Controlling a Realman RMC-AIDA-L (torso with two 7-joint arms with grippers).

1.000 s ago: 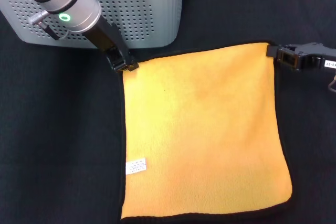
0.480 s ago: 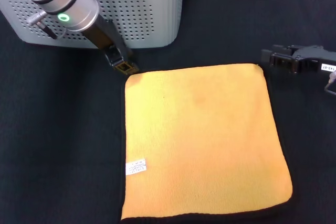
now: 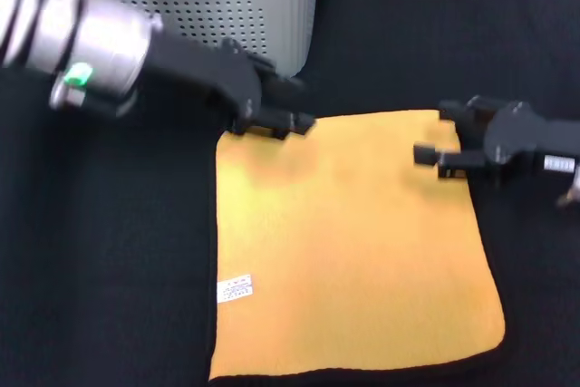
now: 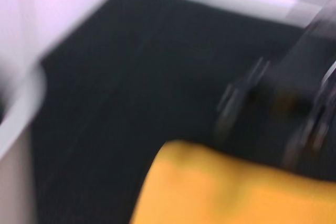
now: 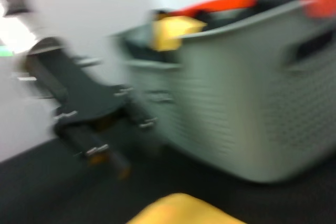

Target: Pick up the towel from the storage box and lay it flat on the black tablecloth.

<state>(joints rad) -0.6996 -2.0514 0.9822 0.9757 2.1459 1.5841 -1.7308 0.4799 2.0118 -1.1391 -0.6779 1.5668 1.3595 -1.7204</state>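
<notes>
The towel (image 3: 353,242) lies flat, orange-yellow side up, on the black tablecloth (image 3: 109,251), its white tag (image 3: 235,289) near the left edge. My left gripper (image 3: 294,104) hovers open over the towel's far left corner, holding nothing. Above the far right corner is my right gripper (image 3: 433,131), also open and empty. The light grey storage box (image 3: 272,6) stands behind the left arm. The left wrist view shows the towel's corner (image 4: 220,187) and the right gripper (image 4: 273,114) blurred. In the right wrist view I see the storage box (image 5: 236,103) and the left gripper (image 5: 100,124).
Other cloths, yellow (image 5: 176,30) and orange, show inside the storage box. A white wall runs along the table's far edge. Black tablecloth stretches to the left and right of the towel.
A second ago both grippers held the towel's far corners raised. They let go, the far edge dropped flat, and both grippers have since turned and swung in over the towel.
</notes>
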